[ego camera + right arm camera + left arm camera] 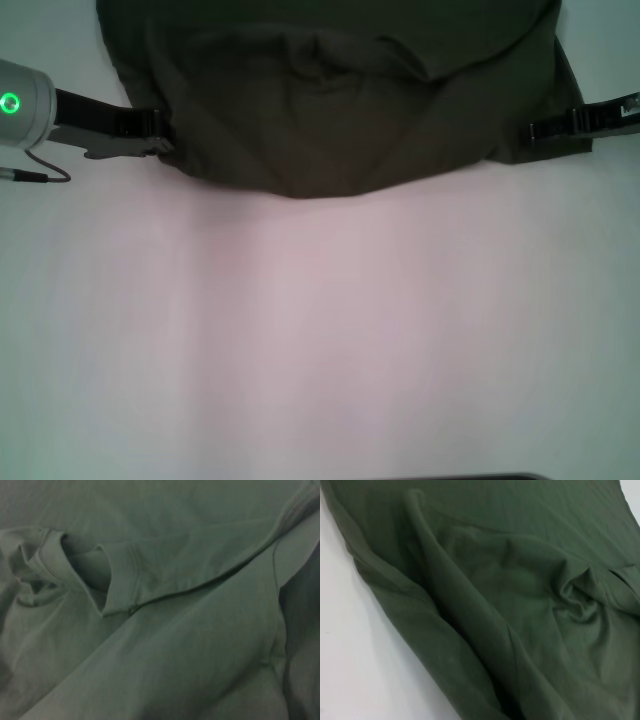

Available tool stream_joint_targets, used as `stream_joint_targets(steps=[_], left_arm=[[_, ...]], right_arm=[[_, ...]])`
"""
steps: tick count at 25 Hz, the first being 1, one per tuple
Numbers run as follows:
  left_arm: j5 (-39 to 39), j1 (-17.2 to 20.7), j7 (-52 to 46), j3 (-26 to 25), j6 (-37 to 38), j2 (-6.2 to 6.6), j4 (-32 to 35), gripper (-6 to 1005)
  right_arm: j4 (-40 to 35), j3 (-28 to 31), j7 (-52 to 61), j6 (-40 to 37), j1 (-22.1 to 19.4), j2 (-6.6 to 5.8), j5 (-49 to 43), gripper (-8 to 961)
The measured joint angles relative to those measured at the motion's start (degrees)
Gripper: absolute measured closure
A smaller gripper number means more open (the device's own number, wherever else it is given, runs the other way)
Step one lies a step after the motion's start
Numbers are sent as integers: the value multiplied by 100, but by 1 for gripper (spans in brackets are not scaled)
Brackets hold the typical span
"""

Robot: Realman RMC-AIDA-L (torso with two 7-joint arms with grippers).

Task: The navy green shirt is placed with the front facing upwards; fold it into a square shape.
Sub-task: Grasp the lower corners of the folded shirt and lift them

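White table [320, 340] — navy green shirt [340, 100] bunched at far edge, plain side up. Left gripper [160, 135] and right gripper [540, 130] at its side edges — left closed, most likely on the cloth; right's grip state cannot be told.

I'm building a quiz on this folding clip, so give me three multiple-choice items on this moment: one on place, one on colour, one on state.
1. Where does the navy green shirt lie on the white table?
A. along the far edge
B. at the near edge
C. hanging off the left side

2. What colour is the shirt's visible side?
A. plain dark olive
B. white
C. bright red

3. How does the shirt lie?
A. perfectly flat
B. bunched, with creases
C. rolled into a tube

Answers:
1 A: the cloth fills the far part of the head view, between the left claw and right claw at its two sides.
2 A: only olive fabric shows.
3 B: ridges and folds cross it in both wrist views.
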Motion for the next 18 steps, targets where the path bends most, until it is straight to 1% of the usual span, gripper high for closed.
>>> stream_joint_targets(steps=[11,15,18], left_arm=[[0,-10,-13,9,1,-4,4,974],[0,-8,-11,9,1,-7,4,974],[0,3,-10,9,1,-8,4,974]], right_arm=[[0,16,-101,-137,-88,-90,371,58],[2,5,-113,-169,-93,-94,381,58],[2,-31,-82,-143,-96,-96,329,98]])
